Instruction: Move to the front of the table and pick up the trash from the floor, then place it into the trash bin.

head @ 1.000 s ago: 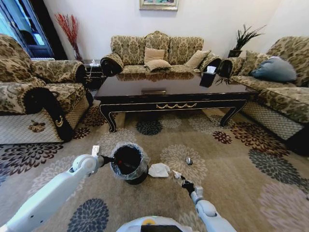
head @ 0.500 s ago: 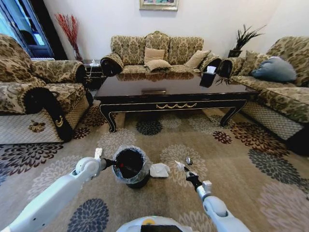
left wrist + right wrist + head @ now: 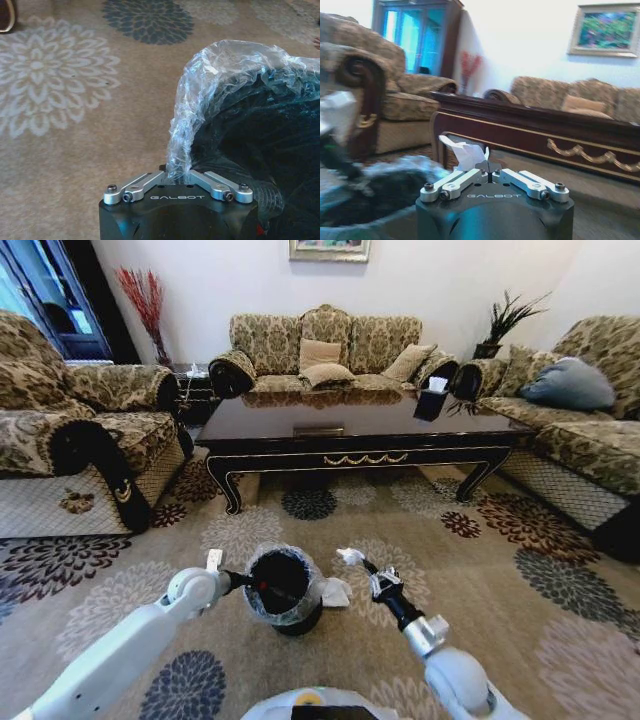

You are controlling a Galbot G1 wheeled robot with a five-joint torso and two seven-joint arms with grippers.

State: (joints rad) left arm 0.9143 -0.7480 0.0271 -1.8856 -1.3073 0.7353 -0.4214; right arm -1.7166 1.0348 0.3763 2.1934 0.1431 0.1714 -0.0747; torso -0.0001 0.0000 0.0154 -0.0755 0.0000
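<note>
The black trash bin [image 3: 283, 590], lined with a crinkly clear bag, stands on the patterned floor [image 3: 480, 590] in front of the dark table [image 3: 330, 418]. My left gripper [image 3: 236, 580] is shut on the bin's bag-covered rim [image 3: 200, 100], seen close up at the left gripper [image 3: 177, 173]. My right gripper [image 3: 352, 559] is raised just right of the bin, shut on a small white scrap of trash [image 3: 465, 151]; the fingertips meet at the right gripper [image 3: 490, 167]. A crumpled white paper wad [image 3: 336, 591] lies on the carpet against the bin's right side.
Floral sofas [image 3: 90, 430] [image 3: 590, 420] flank the table, and a third sofa [image 3: 325, 345] stands behind it. A tissue box [image 3: 432, 398] sits on the tabletop. Open carpet stretches between me and the table's front apron [image 3: 570, 150].
My right gripper has risen and swung left toward the bin with the white scrap in it. The left arm and the bin have shifted slightly right.
</note>
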